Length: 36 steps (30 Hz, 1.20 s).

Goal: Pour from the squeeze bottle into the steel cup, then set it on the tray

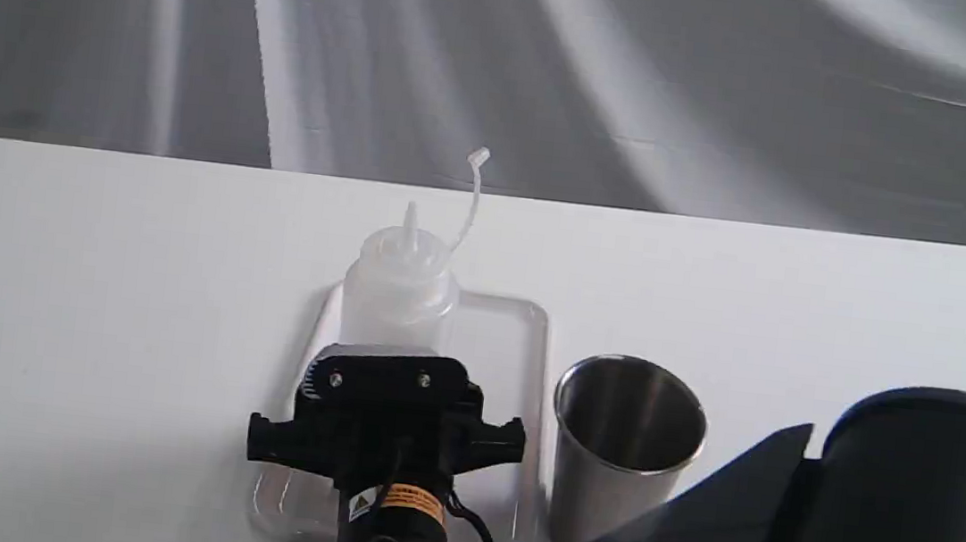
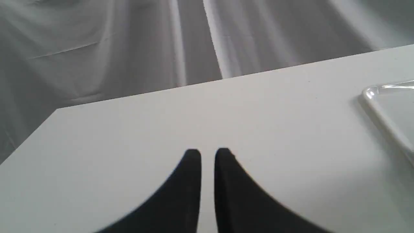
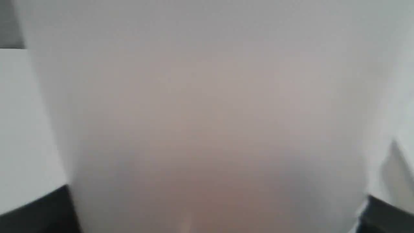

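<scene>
The squeeze bottle (image 1: 399, 285) stands upright on the tray (image 1: 500, 345), its cap strap curling up to the right. My right gripper (image 1: 389, 378) reaches in from the near side and is shut on the bottle's lower body. In the right wrist view the whitish bottle (image 3: 210, 113) fills the picture, amber-tinted low down, with one dark fingertip (image 3: 35, 210) against each side. The steel cup (image 1: 624, 447) stands upright just right of the tray. My left gripper (image 2: 208, 153) hovers shut and empty over bare table, to the left of the tray's corner (image 2: 372, 94).
The white table's far edge (image 1: 722, 217) meets a grey draped cloth backdrop. A large black arm housing (image 1: 914, 523) covers the near right corner of the exterior view, in front of the cup's base.
</scene>
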Each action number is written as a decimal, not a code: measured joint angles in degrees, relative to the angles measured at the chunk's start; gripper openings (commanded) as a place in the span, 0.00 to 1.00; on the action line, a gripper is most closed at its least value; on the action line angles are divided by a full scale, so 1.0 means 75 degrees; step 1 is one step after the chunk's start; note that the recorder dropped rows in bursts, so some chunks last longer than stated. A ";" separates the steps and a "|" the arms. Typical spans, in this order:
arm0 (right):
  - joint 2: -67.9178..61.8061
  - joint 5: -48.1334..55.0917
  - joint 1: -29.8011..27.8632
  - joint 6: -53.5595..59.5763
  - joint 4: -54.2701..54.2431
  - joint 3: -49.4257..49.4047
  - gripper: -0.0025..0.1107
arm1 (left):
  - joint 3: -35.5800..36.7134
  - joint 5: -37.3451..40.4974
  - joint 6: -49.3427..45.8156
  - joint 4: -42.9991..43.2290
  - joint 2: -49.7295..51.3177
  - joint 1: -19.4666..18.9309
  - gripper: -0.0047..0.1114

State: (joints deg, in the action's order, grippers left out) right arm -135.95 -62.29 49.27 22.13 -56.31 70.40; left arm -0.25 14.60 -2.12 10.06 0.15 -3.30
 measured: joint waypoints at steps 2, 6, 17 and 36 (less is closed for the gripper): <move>0.0000 0.0000 0.0000 -0.0017 0.0000 0.0000 0.02 | 0.0000 0.0000 0.0000 0.0000 0.0000 0.0000 0.11; -0.0016 0.0000 0.0000 -0.0032 0.0000 0.0000 0.02 | 0.0000 0.0000 0.0000 0.0000 0.0000 0.0000 0.11; -0.0086 0.0039 0.0000 -0.0063 -0.0015 0.0000 0.02 | 0.0000 0.0000 0.0000 0.0000 0.0000 0.0000 0.11; -0.0086 0.0039 0.0000 -0.0319 -0.0015 0.0000 0.02 | 0.0000 0.0000 0.0000 0.0000 0.0000 0.0000 0.11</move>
State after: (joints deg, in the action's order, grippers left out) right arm -136.59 -61.99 49.27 19.74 -56.42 70.40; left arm -0.25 14.60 -2.12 10.06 0.15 -3.30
